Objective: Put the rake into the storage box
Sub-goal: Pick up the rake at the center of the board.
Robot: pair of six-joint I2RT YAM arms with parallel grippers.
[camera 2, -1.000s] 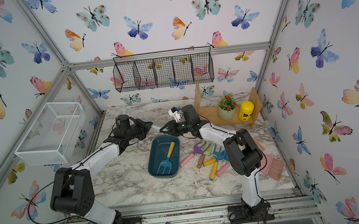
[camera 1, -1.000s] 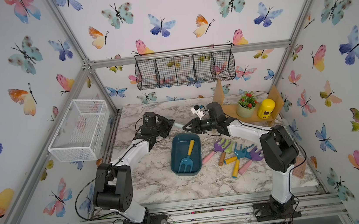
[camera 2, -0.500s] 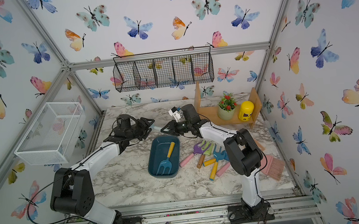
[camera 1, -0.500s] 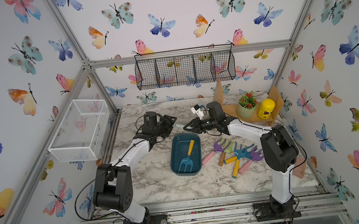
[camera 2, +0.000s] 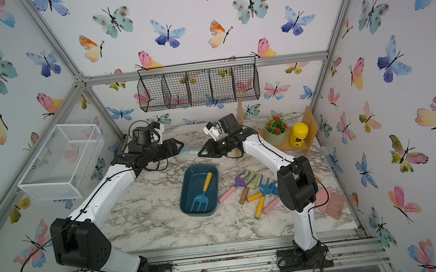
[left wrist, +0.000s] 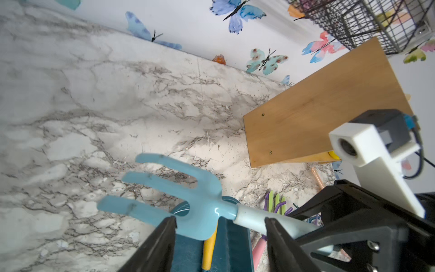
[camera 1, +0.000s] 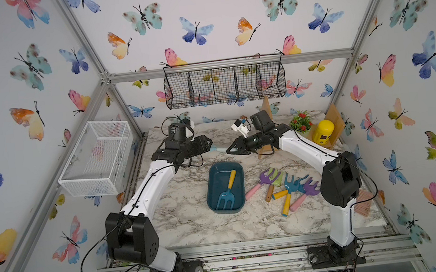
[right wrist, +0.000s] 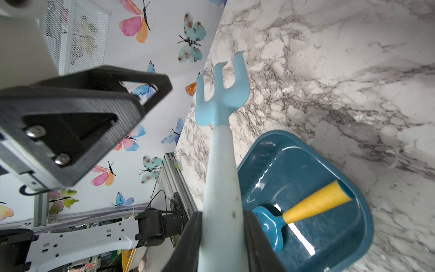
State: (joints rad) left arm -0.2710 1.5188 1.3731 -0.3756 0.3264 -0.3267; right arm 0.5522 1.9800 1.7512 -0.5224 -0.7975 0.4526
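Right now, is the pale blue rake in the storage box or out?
Out: the right gripper holds the rake by its handle, beyond the far end of the storage box.

Bare marble table (camera 1: 185, 203) lies open on the left-arm side of the storage box (camera 1: 216, 174), whereas a heap of toy tools (camera 1: 285, 187) crowds its other side, a yellow-handled fork (camera 1: 224, 198) takes up part of its floor, and the rake (right wrist: 221, 169) hangs near its far end.
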